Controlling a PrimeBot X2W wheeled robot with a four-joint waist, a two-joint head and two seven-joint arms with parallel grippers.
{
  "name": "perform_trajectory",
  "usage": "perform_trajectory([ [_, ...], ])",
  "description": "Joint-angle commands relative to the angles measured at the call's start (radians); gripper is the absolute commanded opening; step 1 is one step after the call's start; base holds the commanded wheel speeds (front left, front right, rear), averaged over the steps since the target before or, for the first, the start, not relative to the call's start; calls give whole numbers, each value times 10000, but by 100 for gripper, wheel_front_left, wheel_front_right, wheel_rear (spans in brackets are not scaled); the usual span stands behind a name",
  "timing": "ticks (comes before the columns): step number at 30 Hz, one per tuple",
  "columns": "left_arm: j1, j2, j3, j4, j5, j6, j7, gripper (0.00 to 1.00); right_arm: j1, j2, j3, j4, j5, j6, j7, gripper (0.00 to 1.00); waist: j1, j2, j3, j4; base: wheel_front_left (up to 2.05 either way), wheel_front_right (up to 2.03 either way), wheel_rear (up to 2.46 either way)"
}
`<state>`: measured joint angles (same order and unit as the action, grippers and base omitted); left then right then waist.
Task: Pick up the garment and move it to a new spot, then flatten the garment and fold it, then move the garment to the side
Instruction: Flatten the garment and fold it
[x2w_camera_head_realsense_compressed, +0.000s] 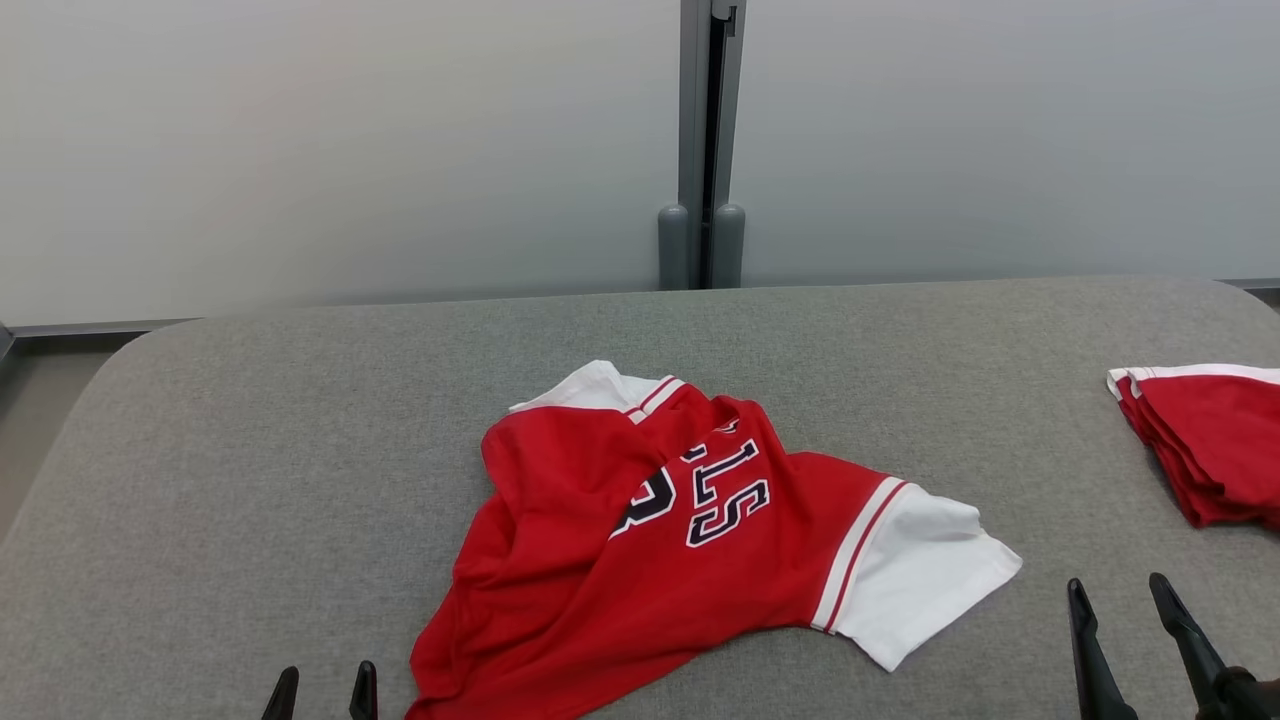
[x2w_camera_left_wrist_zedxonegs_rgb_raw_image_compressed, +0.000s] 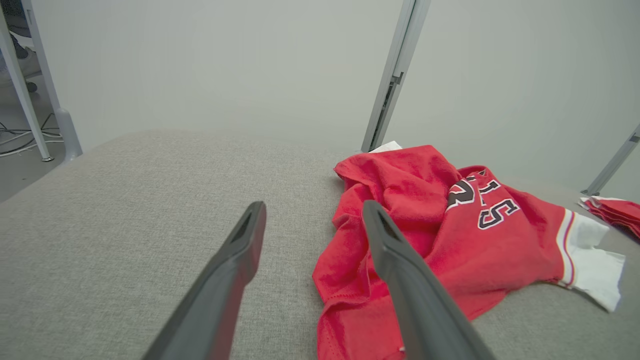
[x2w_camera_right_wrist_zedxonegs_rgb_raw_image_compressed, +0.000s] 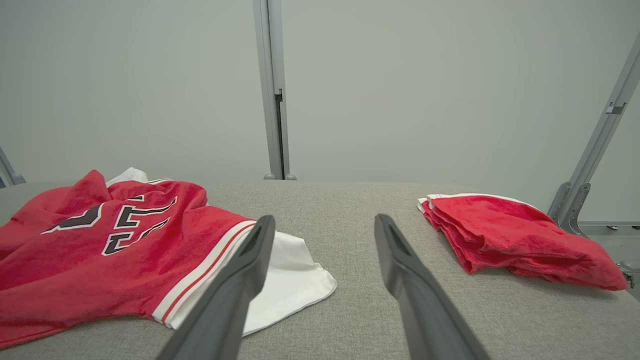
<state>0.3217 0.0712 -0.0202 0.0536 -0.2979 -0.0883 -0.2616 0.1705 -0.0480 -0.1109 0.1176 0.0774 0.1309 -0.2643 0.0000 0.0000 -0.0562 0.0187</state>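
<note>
One red jersey (x2w_camera_head_realsense_compressed: 600, 540), crumpled, mid grey table (x2w_camera_head_realsense_compressed: 250, 450); folded red stack (x2w_camera_head_realsense_compressed: 1215, 450), possibly several garments, far right. Left gripper (x2w_camera_head_realsense_compressed: 325, 672), right gripper (x2w_camera_head_realsense_compressed: 1115, 582): spread, empty.

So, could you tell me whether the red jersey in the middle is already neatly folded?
No, the red jersey lies crumpled on the grey table, one white sleeve spread out.

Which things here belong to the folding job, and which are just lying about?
For the job:
- red jersey, crumpled on the table
- left hand, open
- right hand, open

Lying about:
- folded red stack at the right edge
- grey post behind
</note>
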Motion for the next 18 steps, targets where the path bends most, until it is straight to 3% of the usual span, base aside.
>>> perform_trajectory([
  [1,-165,-31,82,66,85,-96,-44,100,54,-53,14,29,44,-3,3,100,0,0,10,-23,0,0,0],
  [8,-123,-124,-129,512,143,-246,35,100,-252,-51,158,51,-108,-3,3,100,0,0,141,-59,0,0,0],
  [13,131,-122,-740,99,-249,-4,2429,100,-1342,-475,590,1346,-767,-3,25,100,0,0,552,39,0,0,0],
  [18,122,-142,-1064,-660,-542,280,3949,100,-2838,-1013,1072,2944,-1108,-3,1040,100,0,0,1289,262,0,0,0],
])
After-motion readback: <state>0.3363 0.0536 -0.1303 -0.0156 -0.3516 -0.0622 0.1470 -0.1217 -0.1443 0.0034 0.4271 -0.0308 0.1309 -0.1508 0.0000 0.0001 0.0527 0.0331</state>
